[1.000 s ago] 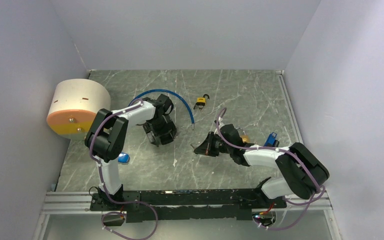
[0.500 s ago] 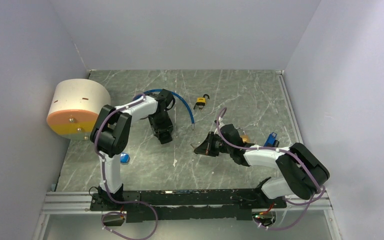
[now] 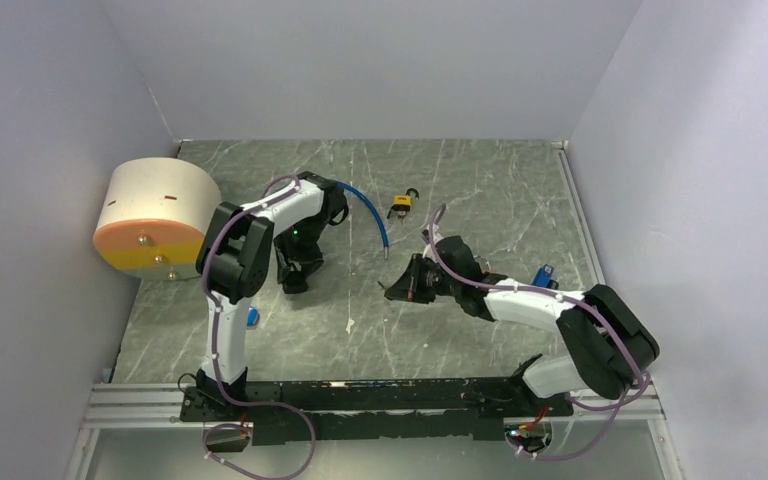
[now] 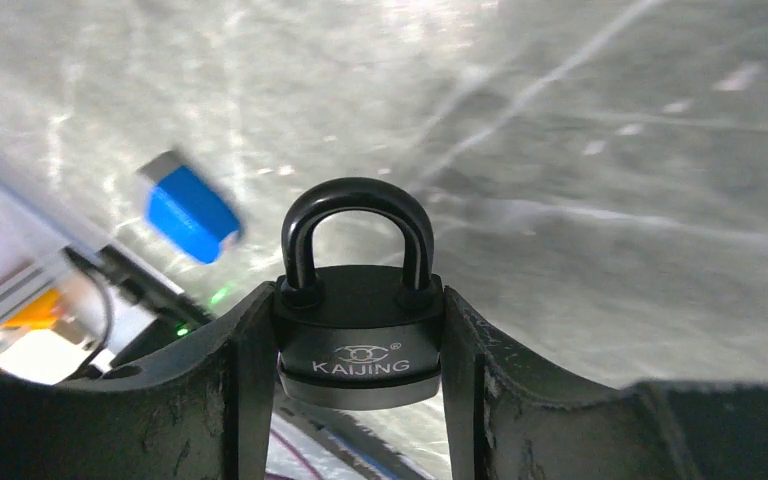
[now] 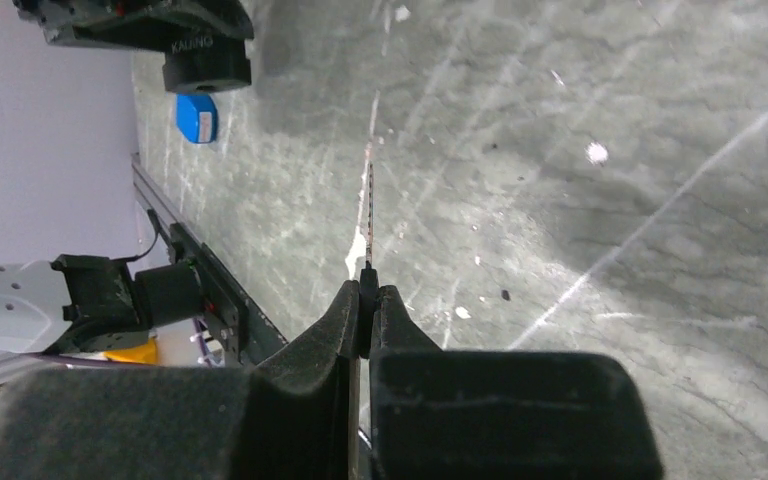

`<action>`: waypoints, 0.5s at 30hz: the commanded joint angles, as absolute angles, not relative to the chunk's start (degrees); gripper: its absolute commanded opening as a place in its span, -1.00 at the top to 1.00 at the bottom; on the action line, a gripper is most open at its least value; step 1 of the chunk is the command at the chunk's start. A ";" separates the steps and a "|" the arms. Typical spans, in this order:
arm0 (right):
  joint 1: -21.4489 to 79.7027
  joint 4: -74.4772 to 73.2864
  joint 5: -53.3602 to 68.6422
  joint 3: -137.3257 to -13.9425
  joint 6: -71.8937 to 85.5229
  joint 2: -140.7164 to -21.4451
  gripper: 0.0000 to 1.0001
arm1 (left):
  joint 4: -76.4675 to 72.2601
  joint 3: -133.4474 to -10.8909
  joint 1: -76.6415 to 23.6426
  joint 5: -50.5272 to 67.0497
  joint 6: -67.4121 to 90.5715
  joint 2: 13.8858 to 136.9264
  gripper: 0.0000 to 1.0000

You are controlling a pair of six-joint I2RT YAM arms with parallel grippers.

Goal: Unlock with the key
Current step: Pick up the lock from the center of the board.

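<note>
Right wrist view, nearest first: the right gripper (image 5: 368, 290) has its 2 fingers pressed together on the key (image 5: 369, 215), whose thin blade sticks straight out ahead, edge-on. Beyond the tip, well apart and to the left, the black padlock (image 5: 206, 62) sits clamped between the 2 fingers of the left gripper (image 4: 358, 305), shackle pointing away from that wrist. I'd judge the blade's line passes beside the lock, so it needs re-aiming; the keyhole I cannot make out. Farther back, 1 yellow padlock (image 3: 401, 205) lies on the table (image 3: 480, 180).
</note>
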State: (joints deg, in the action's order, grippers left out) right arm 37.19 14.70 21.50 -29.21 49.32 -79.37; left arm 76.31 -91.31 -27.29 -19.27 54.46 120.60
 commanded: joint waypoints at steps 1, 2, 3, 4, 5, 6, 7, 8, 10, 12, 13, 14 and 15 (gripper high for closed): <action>36.93 9.48 21.04 -34.47 45.48 -76.63 1.00 | 89.55 -93.60 -27.63 -27.67 57.31 117.42 0.95; 36.96 9.48 20.94 -34.80 45.41 -76.27 1.00 | 88.82 -93.60 -27.60 -26.28 56.46 116.82 0.95; 36.95 10.09 20.86 -34.75 45.92 -76.01 1.00 | 87.66 -93.48 -27.60 -24.44 55.46 116.24 0.95; 36.98 11.41 21.02 -34.61 47.10 -75.87 1.00 | 86.76 -93.50 -27.51 -22.03 54.66 115.70 0.95; 37.23 14.03 21.30 -34.18 48.79 -76.04 1.00 | 86.07 -93.58 -27.37 -19.77 53.95 115.08 0.95; 37.59 16.37 21.38 -33.64 50.71 -76.22 1.00 | 85.30 -93.79 -27.13 -17.29 53.29 114.49 0.95; 38.12 18.99 21.39 -33.01 52.50 -76.51 1.00 | 84.33 -94.05 -26.87 -14.32 52.54 113.61 0.95; 38.75 20.64 21.10 -32.61 54.13 -76.86 1.00 | 83.22 -94.06 -26.84 -11.72 51.83 112.56 0.95; 40.66 22.92 20.55 -32.76 57.43 -77.54 1.00 | 82.51 -94.62 -26.36 -6.23 51.60 110.95 0.95; 43.16 26.49 19.90 -32.23 60.48 -77.75 1.00 | 82.85 -95.36 -26.19 -3.27 51.04 109.69 0.95; 44.28 29.01 19.98 -31.90 61.89 -78.03 1.00 | 83.15 -95.66 -25.94 -2.08 51.18 108.98 0.95; 45.28 31.08 20.11 -31.64 63.54 -78.43 1.00 | 83.22 -95.72 -25.74 -0.88 51.29 108.41 0.95; 45.93 33.33 20.33 -31.33 65.93 -79.05 1.00 | 83.25 -95.78 -25.44 0.44 51.02 107.77 0.95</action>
